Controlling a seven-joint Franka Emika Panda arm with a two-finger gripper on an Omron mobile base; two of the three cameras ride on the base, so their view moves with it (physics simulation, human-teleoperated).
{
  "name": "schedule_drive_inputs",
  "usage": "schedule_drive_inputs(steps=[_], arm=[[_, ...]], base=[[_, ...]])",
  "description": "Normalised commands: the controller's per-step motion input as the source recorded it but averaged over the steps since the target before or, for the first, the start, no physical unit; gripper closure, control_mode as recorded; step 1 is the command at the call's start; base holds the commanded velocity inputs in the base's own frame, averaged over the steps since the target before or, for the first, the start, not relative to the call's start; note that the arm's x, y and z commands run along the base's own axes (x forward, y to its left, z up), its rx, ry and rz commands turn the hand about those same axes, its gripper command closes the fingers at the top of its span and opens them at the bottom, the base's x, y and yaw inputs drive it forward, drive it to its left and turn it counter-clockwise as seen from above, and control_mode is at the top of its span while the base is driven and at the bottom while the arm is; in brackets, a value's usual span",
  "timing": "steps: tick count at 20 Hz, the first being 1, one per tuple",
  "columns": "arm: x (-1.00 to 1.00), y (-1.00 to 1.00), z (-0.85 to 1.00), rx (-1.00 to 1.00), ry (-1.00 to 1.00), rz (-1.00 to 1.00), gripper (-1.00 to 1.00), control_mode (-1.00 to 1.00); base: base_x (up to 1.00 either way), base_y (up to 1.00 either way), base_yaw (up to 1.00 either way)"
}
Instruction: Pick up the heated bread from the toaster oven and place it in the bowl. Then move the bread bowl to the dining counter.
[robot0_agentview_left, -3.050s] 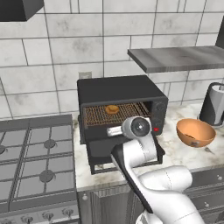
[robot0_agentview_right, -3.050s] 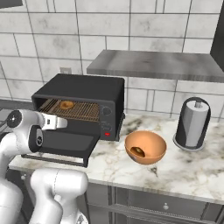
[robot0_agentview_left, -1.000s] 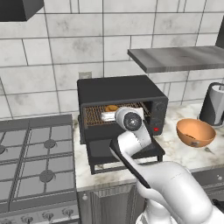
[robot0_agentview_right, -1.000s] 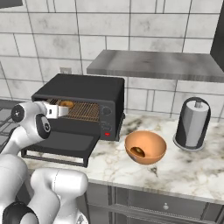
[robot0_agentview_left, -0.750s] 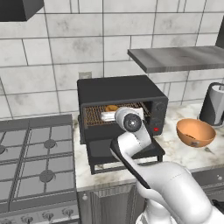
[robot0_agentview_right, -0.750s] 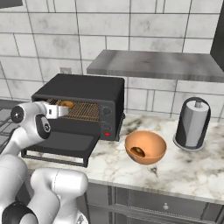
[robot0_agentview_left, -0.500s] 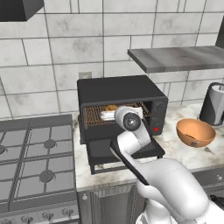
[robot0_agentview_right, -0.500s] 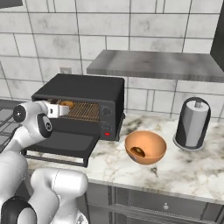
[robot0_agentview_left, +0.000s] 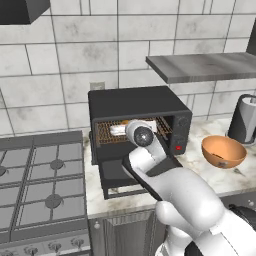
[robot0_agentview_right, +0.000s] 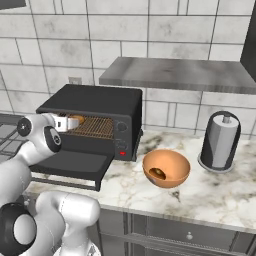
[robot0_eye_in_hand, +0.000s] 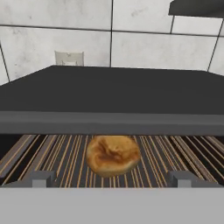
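Now at the reach-in step, the gripper (robot0_eye_in_hand: 112, 179) hangs with fingers apart at the toaster oven's (robot0_agentview_right: 97, 107) mouth, the bread (robot0_eye_in_hand: 113, 155) lying on the wire rack (robot0_eye_in_hand: 61, 153) just beyond them, so advancing and closing comes next.

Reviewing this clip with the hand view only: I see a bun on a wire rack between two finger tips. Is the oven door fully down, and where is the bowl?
Observer: Yes, the toaster oven has its door dropped flat in front, under the arm.
Operator: And the bowl?
Observer: The bowl sits on the counter to the right of the oven, apart from it.
Operator: Anything in it already?
Observer: A small dark spot shows inside it in the right base view; I cannot tell what it is. The bread is on the rack, gripper open around its near edge.
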Motion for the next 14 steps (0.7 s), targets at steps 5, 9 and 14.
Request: schedule_drive_inputs(steps=[5, 9, 14], arm=[[0.03, 0.00, -0.19, 0.00, 0.00, 0.00, -1.00, -1.00], [0.24, 0.00, -0.01, 0.00, 0.00, 0.00, -1.00, -1.00], [0.36, 0.00, 0.00, 0.00, 0.01, 0.00, -1.00, -1.00]], base=[[0.00, 0.00, 0.00], [0.00, 0.00, 0.00], [0.00, 0.00, 0.00]])
